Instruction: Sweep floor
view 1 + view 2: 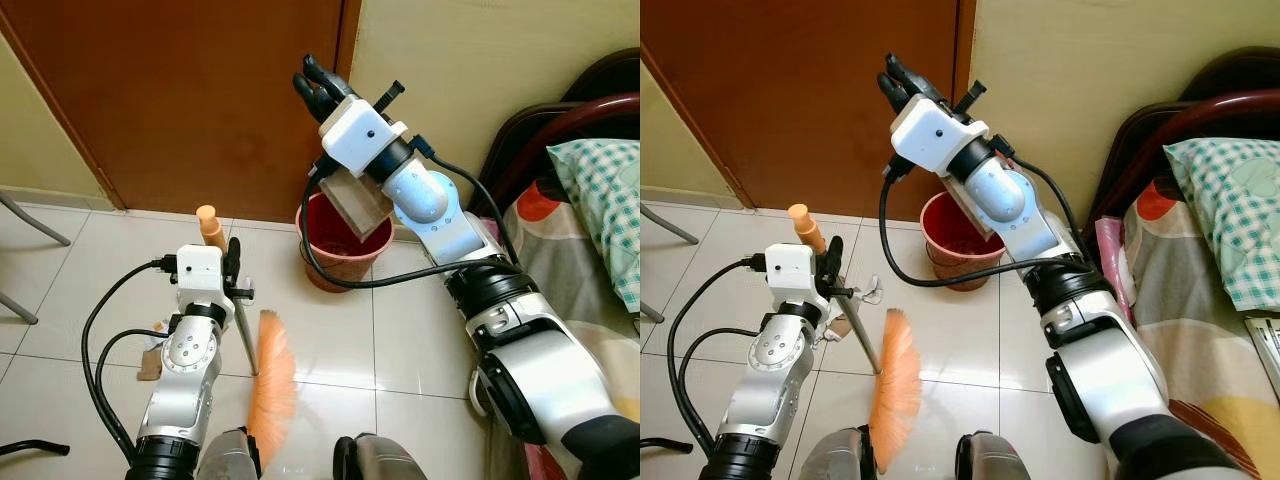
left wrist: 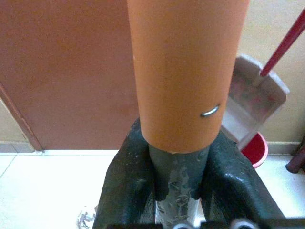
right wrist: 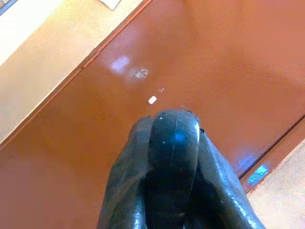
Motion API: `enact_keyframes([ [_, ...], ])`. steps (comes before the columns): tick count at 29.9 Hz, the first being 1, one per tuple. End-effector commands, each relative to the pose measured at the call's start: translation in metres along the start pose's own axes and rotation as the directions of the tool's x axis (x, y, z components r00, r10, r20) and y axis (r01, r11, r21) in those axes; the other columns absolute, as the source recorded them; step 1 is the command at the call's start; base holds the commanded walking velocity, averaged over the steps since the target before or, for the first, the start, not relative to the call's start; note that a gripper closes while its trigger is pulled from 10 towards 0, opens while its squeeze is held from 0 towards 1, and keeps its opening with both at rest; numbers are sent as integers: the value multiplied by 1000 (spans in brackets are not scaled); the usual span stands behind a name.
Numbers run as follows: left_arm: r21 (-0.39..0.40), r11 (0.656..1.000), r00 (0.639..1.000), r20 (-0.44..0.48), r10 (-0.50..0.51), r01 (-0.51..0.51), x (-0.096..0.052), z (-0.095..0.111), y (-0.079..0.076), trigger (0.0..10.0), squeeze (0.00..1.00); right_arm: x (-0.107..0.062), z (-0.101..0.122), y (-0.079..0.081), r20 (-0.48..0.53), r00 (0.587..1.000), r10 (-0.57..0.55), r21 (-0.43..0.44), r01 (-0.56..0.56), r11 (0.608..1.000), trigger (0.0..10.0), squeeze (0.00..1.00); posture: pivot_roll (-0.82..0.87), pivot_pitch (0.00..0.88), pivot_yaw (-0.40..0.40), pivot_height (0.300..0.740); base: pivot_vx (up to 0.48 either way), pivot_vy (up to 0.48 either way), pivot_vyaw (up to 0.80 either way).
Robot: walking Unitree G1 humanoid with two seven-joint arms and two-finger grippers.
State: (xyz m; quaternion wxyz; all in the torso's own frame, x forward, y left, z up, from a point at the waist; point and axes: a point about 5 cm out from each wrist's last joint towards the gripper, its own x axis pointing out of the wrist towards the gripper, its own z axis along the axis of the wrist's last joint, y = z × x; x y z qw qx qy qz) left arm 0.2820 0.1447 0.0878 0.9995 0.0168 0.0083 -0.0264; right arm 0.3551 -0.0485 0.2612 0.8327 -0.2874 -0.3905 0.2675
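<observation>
One broom point(image 1: 272, 375), orange bristles low over the tiles; your left gripper point(image 1: 229, 268) is clamped on its handle. Right gripper point(image 1: 316, 84) raised by the door, closed around a dark handle end. One red bucket point(image 1: 340, 262), dustpan point(image 2: 250, 107) held over it.

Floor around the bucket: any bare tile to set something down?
Bare: tiles between the broom head and the red bucket, and the tiles left of the left gripper, toward the door. Crowded: the bucket's right, tight against the bed, and behind the left arm, where scraps lie.
</observation>
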Motion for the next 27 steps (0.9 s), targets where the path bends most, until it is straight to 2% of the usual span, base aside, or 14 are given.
enact_keyframes([
  [1, 3, 1000, 998, -65, -16, 16, -3, -13, -2, 10000, 0, 13, 25, -21, 115, 988, -104, 41, 100, 994, 10000, 0, 6, 113, -61, 740, 0, 0, 0],
  [5, -8, 1000, 998, -62, -29, 29, -3, -13, -7, 10000, 0, 27, 50, -41, 193, 956, -223, 135, 199, 971, 10000, 0, -1, 110, -56, 740, 0, 0, 0],
  [7, -6, 999, 997, -57, -45, 44, -2, -12, -10, 10000, 0, 37, 65, -57, 204, 924, -325, 260, 268, 927, 10000, 0, -1, 110, -53, 740, 0, 0, 0],
  [10, -4, 999, 997, -54, -49, 48, -2, -11, -10, 10000, 0, 39, 69, -61, 187, 912, -364, 343, 287, 894, 10000, 0, -1, 110, -53, 740, 0, 0, 0],
  [11, -2, 999, 998, -54, -45, 45, -2, -11, -9, 10000, 0, 39, 66, -60, 150, 911, -385, 409, 297, 863, 10000, 0, -1, 110, -53, 740, 0, 0, 0],
  [14, 1, 999, 998, -55, -40, 41, -2, -12, -7, 10000, 0, 36, 60, -56, 101, 916, -388, 454, 304, 837, 10000, 0, 1, 111, -54, 740, 0, 0, 0],
  [15, 5, 999, 998, -57, -37, 37, -2, -12, -6, 10000, 0, 33, 55, -53, 72, 920, -386, 467, 311, 828, 10000, 0, 4, 112, -56, 740, 0, 0, 0],
  [17, 36, 999, 995, -92, -27, 31, -12, -16, 1, 10000, 0, 14, 38, -41, -63, 915, -398, 535, 367, 761, 10000, 0, 10, 119, -57, 740, 0, 0, 0],
  [20, 55, 997, 992, -117, -37, 44, -24, -19, 7, 10000, 0, -10, 21, -28, -187, 898, -398, 556, 431, 711, 10000, 0, 19, 132, -54, 740, 0, 0, 0],
  [22, 61, 997, 992, -121, -41, 49, -26, -19, 7, 10000, 0, -15, 18, -26, -217, 891, -398, 561, 448, 696, 10000, 0, 19, 132, -54, 740, 0, 0, 0],
  [23, 71, 996, 988, -145, -51, 62, -32, -24, 9, 10000, 0, -34, 4, -21, -329, 849, -414, 576, 527, 624, 10000, 0, 28, 146, -48, 740, 0, 0, 0],
  [25, 71, 996, 988, -145, -51, 62, -32, -24, 9, 10000, 0, -34, 4, -21, -329, 849, -414, 576, 527, 624, 10000, 0, 28, 146, -48, 740, 0, 0, 0],
  [26, 73, 995, 983, -171, -61, 75, -36, -28, 10, 10000, 0, -53, -8, -17, -421, 802, -424, 558, 597, 576, 10000, 0, 28, 153, -37, 740, 0, 0, 0],
  [27, 73, 995, 983, -171, -61, 75, -36, -28, 10, 10000, 0, -53, -8, -17, -421, 802, -424, 558, 597, 576, 10000, 0, 28, 153, -37, 740, 0, 0, 0],
])
